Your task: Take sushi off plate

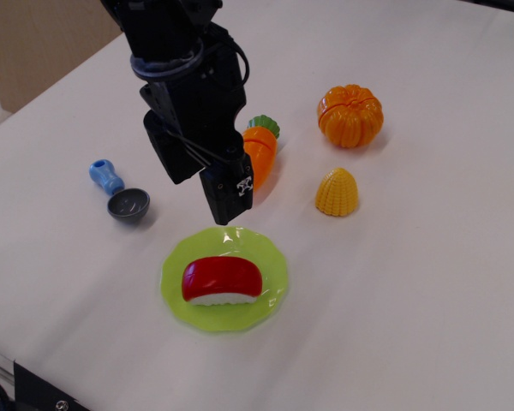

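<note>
The sushi (223, 280), with a glossy red top over a white rice base, lies in the middle of the lime-green plate (272, 259) at the front centre of the table. My black gripper (203, 203) hangs above the plate's far edge, behind and above the sushi, not touching it. Its two fingers stand apart with nothing between them. The right finger (227, 197) reaches lower than the left one.
An orange toy carrot (259, 152) lies just behind the gripper. A toy pumpkin (349, 116) and a yellow corn piece (337, 192) sit at the right. A small grey bowl (128, 205) and a blue piece (105, 176) sit at the left.
</note>
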Robot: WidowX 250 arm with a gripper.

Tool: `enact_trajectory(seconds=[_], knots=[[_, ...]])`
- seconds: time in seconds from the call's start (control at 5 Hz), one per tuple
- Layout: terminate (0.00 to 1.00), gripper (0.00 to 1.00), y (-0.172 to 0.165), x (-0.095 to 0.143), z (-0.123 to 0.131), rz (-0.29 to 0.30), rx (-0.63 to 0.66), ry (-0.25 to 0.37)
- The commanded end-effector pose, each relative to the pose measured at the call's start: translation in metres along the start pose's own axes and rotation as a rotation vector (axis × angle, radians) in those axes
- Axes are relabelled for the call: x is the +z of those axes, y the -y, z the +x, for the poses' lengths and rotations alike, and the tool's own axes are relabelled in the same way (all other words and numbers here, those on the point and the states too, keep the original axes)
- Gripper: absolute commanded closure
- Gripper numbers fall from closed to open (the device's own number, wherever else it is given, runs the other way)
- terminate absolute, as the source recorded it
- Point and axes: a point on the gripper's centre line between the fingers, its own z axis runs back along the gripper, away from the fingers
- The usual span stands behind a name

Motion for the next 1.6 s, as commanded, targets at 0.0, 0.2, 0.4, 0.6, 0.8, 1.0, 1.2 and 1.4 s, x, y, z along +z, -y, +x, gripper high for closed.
enact_trajectory(seconds=[0.0,0.2,0.4,0.6,0.8,1.0,1.2,1.4], knots=[[0.00,0.00,0.000,0.000,0.000,0.000,0.000,0.000],[0.00,0.00,0.016,-0.015,-0.017,0.008,-0.154,-0.058],[0.00,0.00,0.024,-0.026,-0.019,0.027,-0.223,-0.071],[0.00,0.00,0.027,-0.047,-0.017,0.061,-0.243,-0.090],[0.00,0.00,0.024,-0.055,-0.014,0.083,-0.240,-0.098],[0.00,0.00,0.019,-0.058,-0.011,0.096,-0.232,-0.094],[0.00,0.00,0.021,-0.063,-0.006,0.087,-0.235,-0.124],[0.00,1.00,0.018,-0.069,-0.004,0.076,-0.227,-0.130]])
